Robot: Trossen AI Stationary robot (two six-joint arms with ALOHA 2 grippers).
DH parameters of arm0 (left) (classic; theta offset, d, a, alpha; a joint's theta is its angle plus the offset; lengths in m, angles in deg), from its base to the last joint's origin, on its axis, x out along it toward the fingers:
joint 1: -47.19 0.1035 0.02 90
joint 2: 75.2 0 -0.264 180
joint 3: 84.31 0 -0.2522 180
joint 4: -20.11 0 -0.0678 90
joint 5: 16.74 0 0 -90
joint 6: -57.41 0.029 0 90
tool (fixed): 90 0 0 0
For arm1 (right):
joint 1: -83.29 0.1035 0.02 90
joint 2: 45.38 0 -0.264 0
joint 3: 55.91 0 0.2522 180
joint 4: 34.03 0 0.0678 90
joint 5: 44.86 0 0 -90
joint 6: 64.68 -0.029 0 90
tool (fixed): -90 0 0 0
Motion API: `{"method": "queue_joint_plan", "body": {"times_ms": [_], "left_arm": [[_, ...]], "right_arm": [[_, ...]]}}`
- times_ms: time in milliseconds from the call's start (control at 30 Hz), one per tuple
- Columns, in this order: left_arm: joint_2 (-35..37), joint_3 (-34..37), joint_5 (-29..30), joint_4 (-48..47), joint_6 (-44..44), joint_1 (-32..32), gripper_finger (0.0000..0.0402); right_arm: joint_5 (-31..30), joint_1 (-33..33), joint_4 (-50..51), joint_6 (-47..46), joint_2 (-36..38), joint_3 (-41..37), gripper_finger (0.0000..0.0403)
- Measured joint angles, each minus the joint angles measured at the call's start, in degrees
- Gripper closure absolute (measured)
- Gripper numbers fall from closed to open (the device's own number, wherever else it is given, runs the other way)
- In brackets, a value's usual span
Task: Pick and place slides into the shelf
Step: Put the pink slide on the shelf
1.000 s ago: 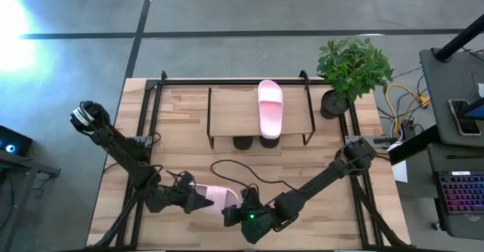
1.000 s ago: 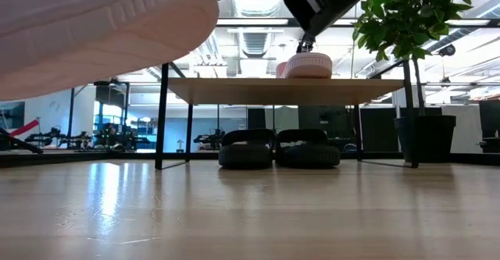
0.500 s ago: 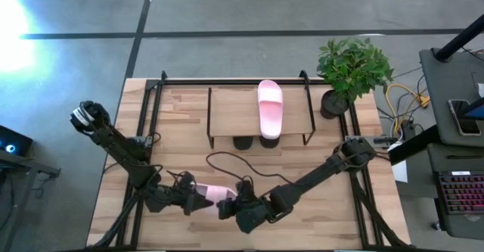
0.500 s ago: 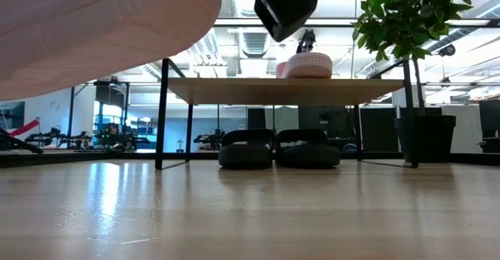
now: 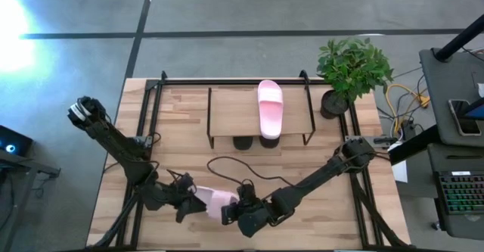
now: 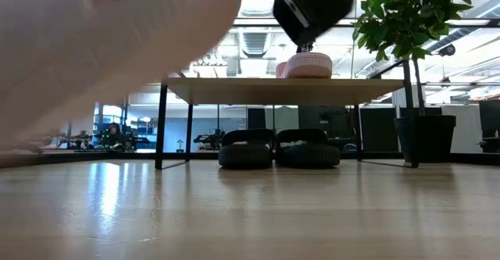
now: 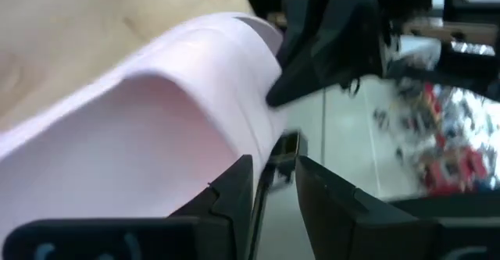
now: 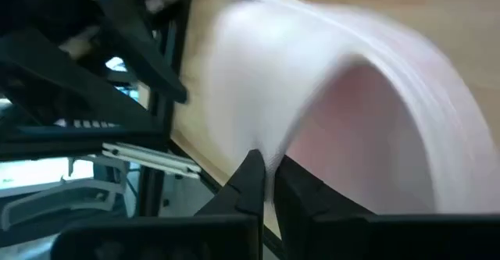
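Near the lower middle of the high view, both arms meet over one light pink slide (image 5: 214,201), which is up off the bench (image 5: 181,131). The left gripper (image 5: 190,199) comes in from the lower left and has its jaws part open beside one end of the slide. The right gripper (image 5: 231,210) reaches in from the lower right, and its jaws are pinched tight on the slide's other end. In the right wrist view the two dark fingers (image 8: 251,180) stand almost together with the pale pink rubber (image 8: 344,112) right at them. In the left wrist view the same pink slide (image 7: 156,127) fills most of the frame above that arm's fingers (image 7: 234,197), and the other arm's dark gripper shows beyond it.

From the low camera the lifted slide (image 6: 101,57) is a big pale blur across the upper left of the frame, with part of a dark arm (image 6: 312,6) at the top centre.

The shelf (image 5: 261,119) stands at the upper middle of the high view. The second pink slide (image 5: 270,108) lies on its wooden top board, toward the right side. In the low view the two black slides (image 6: 279,148) sit side by side on the bench under the shelf, touching or nearly so. A potted plant (image 5: 352,70) stands just to the right of the shelf. A black cable (image 5: 227,167) loops across the bench between the shelf and the grippers.
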Motion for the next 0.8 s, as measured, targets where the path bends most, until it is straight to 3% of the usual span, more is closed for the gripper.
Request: {"method": "queue_joint_plan", "body": {"times_ms": [167, 300, 400, 567, 800], "left_arm": [[4.9, 0.0, -2.4, -7.0, 5.6, -0.1, 0.0317], [8.4, 0.0, -2.3, -9.5, 13.8, 0.0, 0.0317], [8.9, 0.0, -1.6, -13.2, 15.0, 0.5, 0.0317], [3.6, 0.1, -2.0, -15.7, 14.5, 0.6, 0.0317], [-7.1, -0.6, -3.2, -7.5, 14.4, 0.8, 0.0317]], "right_arm": [[0.1, 1.0, 0.1, -0.1, 0.3, -0.1, 0.0393], [4.9, 1.4, -0.5, 0.5, 1.0, -0.1, 0.0393], [6.6, 1.4, -0.5, 0.6, 1.0, -0.1, 0.0394], [6.7, 0.9, -0.6, 0.6, 1.0, -0.1, 0.0382], [7.3, -0.4, -0.7, -0.2, 1.0, -0.1, 0.0302]]}}
